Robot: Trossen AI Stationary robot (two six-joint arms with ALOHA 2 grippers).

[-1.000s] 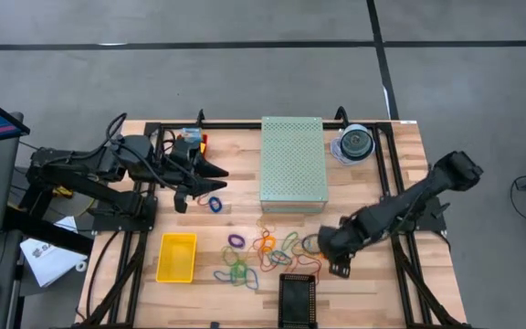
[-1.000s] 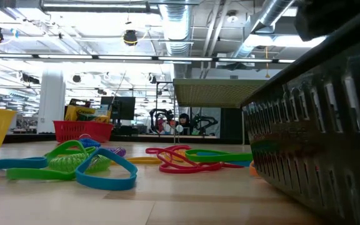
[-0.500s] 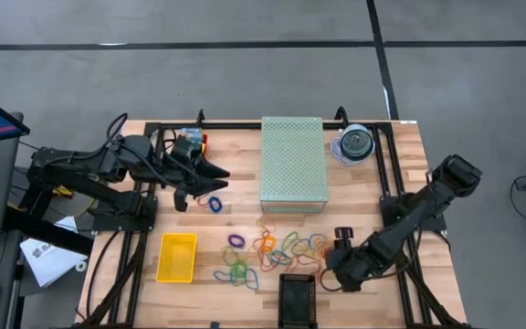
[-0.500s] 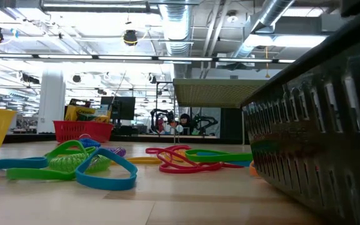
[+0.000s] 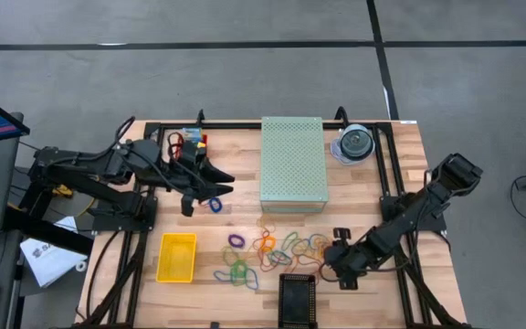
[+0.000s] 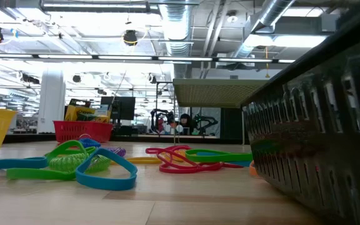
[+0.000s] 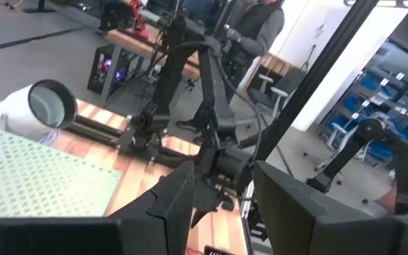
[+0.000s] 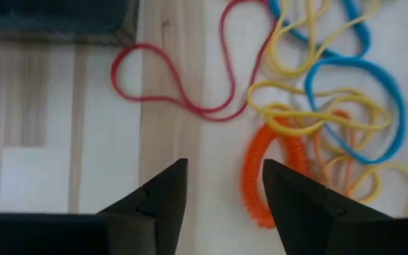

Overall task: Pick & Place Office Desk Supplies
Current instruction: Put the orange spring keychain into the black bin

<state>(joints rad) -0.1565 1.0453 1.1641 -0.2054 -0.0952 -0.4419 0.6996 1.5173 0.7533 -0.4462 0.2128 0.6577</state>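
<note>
High view shows the right end effector (image 5: 334, 259) low over the table (image 5: 386, 302), at the right edge of the scatter of rubber bands (image 5: 268, 251). Its two fingers stand apart with nothing between them. In the right wrist view, bare wood shows in the gap between the fingers (image 8: 158, 195), and the orange coiled band (image 8: 271, 170) lies just ahead of one fingertip, its long axis running roughly away from the end effector. A thin red loop (image 8: 168, 78) lies further ahead, stretched sideways, and beyond the orange one lie tangled yellow loops (image 8: 310, 113) and a blue loop (image 8: 374, 106). The black perforated tray (image 5: 298, 299) is just beside this end effector, toward the front edge of the table.

The left end effector (image 5: 210, 184) is held at the far left side, well apart from the scatter; a single blue band (image 5: 215, 203) lies just in front of it. Its fingers (image 7: 172, 202) stand partly apart, and I see nothing between them. The yellow bin (image 5: 176, 257) lies nearer the front edge than this end effector.
</note>
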